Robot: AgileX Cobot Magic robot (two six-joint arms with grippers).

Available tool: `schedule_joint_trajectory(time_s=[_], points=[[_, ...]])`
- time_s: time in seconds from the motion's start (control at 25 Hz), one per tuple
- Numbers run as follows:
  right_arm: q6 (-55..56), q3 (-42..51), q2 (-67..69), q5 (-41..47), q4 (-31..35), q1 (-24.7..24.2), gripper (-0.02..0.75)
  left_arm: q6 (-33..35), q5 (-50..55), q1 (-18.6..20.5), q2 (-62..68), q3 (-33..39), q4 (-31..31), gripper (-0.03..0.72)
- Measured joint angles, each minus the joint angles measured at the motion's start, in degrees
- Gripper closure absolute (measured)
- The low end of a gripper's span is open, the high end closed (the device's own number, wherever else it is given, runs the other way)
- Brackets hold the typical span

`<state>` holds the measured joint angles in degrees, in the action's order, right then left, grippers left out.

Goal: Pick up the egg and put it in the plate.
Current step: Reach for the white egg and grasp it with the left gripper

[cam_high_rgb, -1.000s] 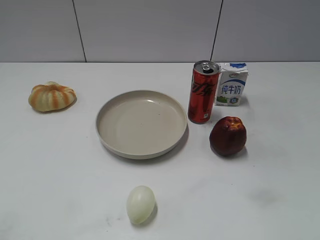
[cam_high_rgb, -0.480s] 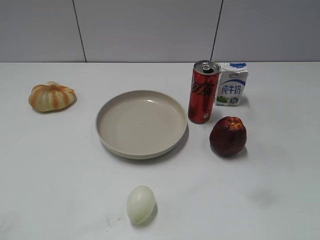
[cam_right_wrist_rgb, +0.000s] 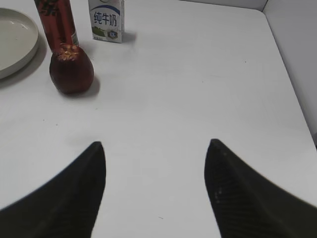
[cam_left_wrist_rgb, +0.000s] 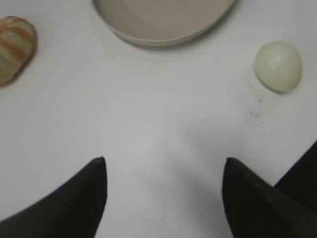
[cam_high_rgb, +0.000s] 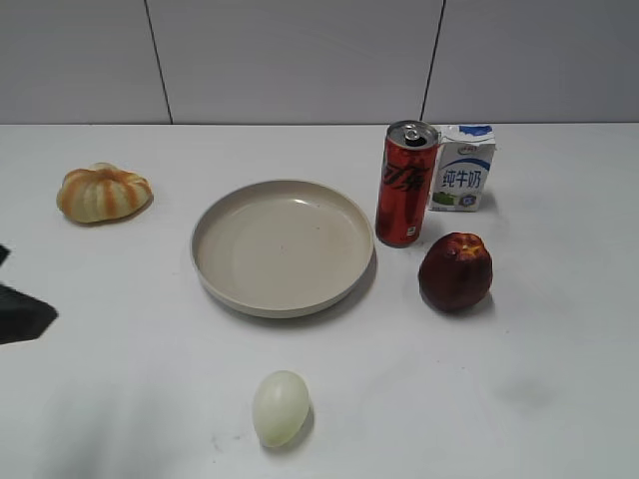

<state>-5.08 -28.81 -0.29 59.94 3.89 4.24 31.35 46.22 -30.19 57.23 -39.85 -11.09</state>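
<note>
The pale cream egg (cam_high_rgb: pixel 281 407) lies on the white table near the front edge, in front of the plate. It also shows in the left wrist view (cam_left_wrist_rgb: pixel 278 65) at the upper right. The round beige plate (cam_high_rgb: pixel 283 245) sits mid-table and holds nothing; its rim shows in the left wrist view (cam_left_wrist_rgb: pixel 163 34) and the right wrist view (cam_right_wrist_rgb: pixel 15 47). My left gripper (cam_left_wrist_rgb: pixel 163 166) is open and empty, over bare table left of the egg; a dark tip of it (cam_high_rgb: pixel 22 311) shows at the exterior view's left edge. My right gripper (cam_right_wrist_rgb: pixel 154 146) is open and empty, out of the exterior view.
A ribbed orange-and-white pumpkin-shaped thing (cam_high_rgb: pixel 103 193) lies at the far left. A red can (cam_high_rgb: pixel 405 184), a milk carton (cam_high_rgb: pixel 462 167) and a dark red fruit (cam_high_rgb: pixel 455 270) stand right of the plate. A grey wall runs behind the table.
A dark part of my left gripper has come into the exterior view at the left edge. The egg, plate and other objects have not moved.
</note>
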Motion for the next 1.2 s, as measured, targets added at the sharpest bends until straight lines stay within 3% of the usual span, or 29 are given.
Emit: schedule_joint_trajectory(time_s=[0.44,0.52,0.64,0.84,1.2], points=[[0.0,0.0,0.0,0.0,0.0,0.0,0.259,-3.3,-2.8,-15.8,27.0,-16.7,0.2,0.155],[0.0,0.0,0.0,0.0,0.0,0.0,0.259,-7.3,-2.8,-18.6,30.8,-17.9,0.2,0.154],[0.0,0.0,0.0,0.0,0.0,0.0,0.259,-18.4,-2.9,-21.6,35.5,-18.1,0.2,0.146],[0.0,0.0,0.0,0.0,0.0,0.0,0.259,-35.9,-4.5,-22.6,41.0,-18.1,0.2,0.136],[0.0,0.0,0.0,0.0,0.0,0.0,0.259,-46.2,-5.2,-22.6,47.9,-20.4,5.9,0.132]])
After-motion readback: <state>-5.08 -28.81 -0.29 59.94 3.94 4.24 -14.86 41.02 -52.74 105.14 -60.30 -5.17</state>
